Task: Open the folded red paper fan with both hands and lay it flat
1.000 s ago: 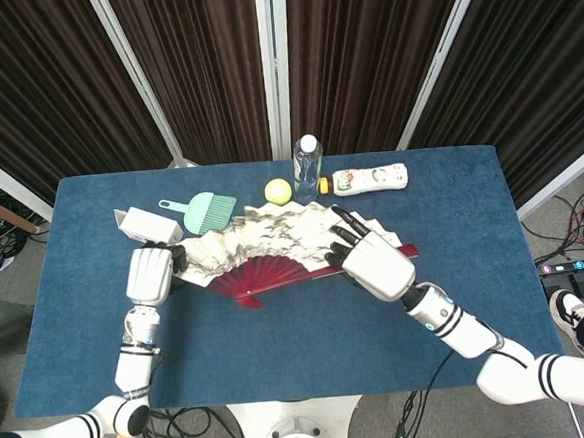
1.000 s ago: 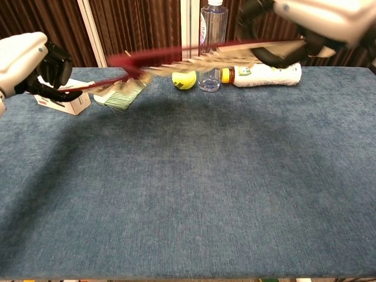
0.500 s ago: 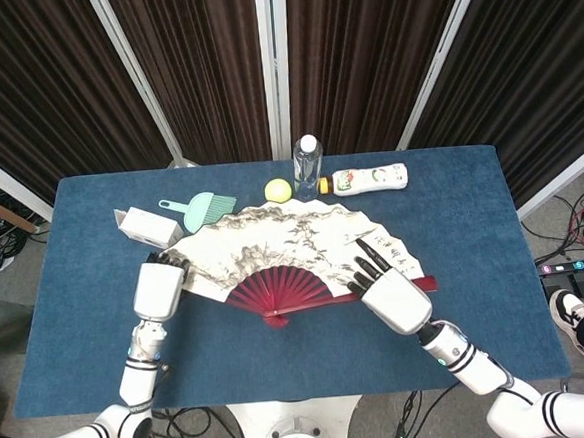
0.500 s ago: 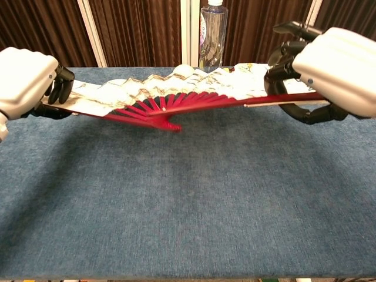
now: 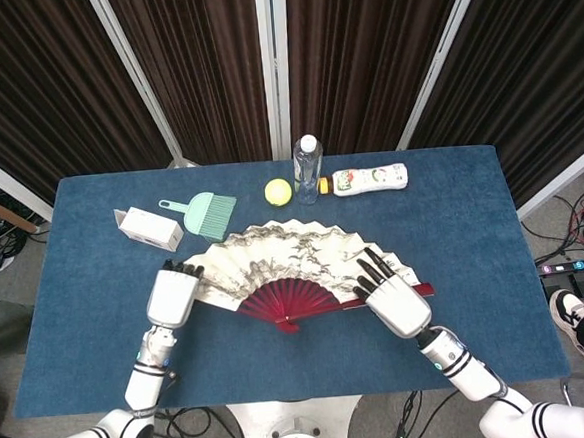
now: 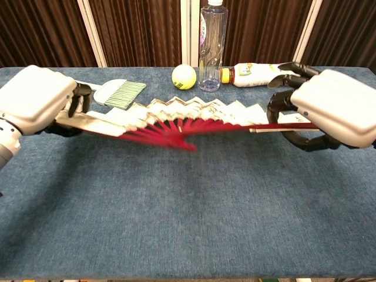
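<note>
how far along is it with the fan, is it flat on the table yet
Opening looks done: the fan is spread into a wide arc, red ribs fanned out from the pivot. In hand: the left hand and right hand each grip an end. Left to do: the chest view shows the fan tilted, its pivot held above the table and its ends raised, so it likely still needs lowering flat and releasing.

- Light even and bright from overhead in both views; no harsh glare on the blue table (image 5: 451, 198).
- Soft, faint shadow under the open fan (image 6: 176, 117) in the chest view.
- Dark curtains (image 5: 202, 75) stay dim, little detail.
- Head view sharp throughout.
- Chest view: slight motion blur along fan ribs; near hands loom large, wide-angle stretch at edges.
</note>
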